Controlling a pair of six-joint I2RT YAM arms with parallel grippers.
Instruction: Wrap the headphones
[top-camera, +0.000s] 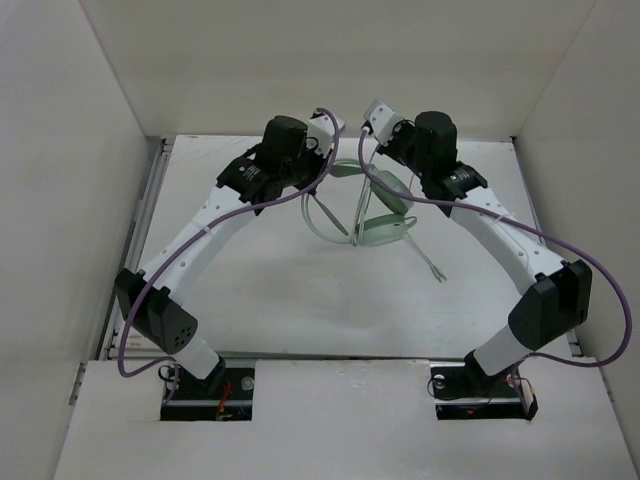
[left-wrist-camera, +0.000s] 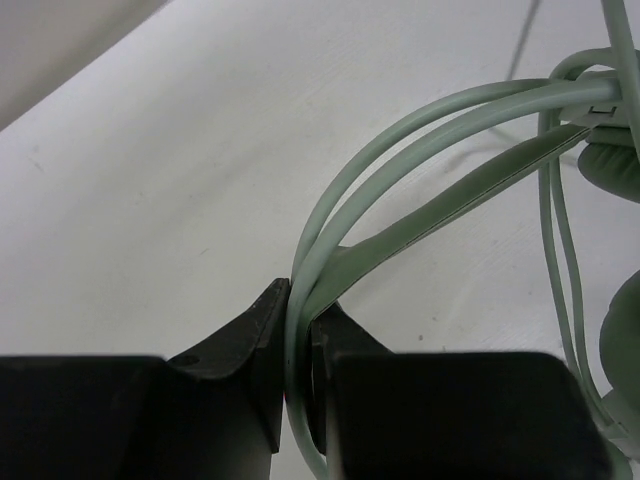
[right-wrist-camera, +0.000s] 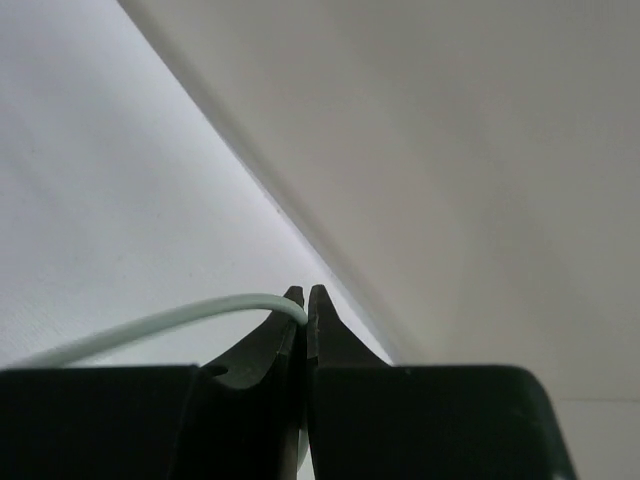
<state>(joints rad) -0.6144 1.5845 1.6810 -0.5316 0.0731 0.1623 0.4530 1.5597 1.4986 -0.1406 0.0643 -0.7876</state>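
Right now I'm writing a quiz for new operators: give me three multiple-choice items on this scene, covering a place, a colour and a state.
1. Where are the headphones? A between the left gripper and right gripper; B on a hook; C on the floor.
2. Their colour? A purple; B black; C pale green.
3. The right gripper's fingers are: A wide open; B shut on the thin cable; C shut on an ear cup.
Answers: 1A, the top view shows them between the wrists; 2C, all views show pale green; 3B, the right wrist view shows the cable pinched.
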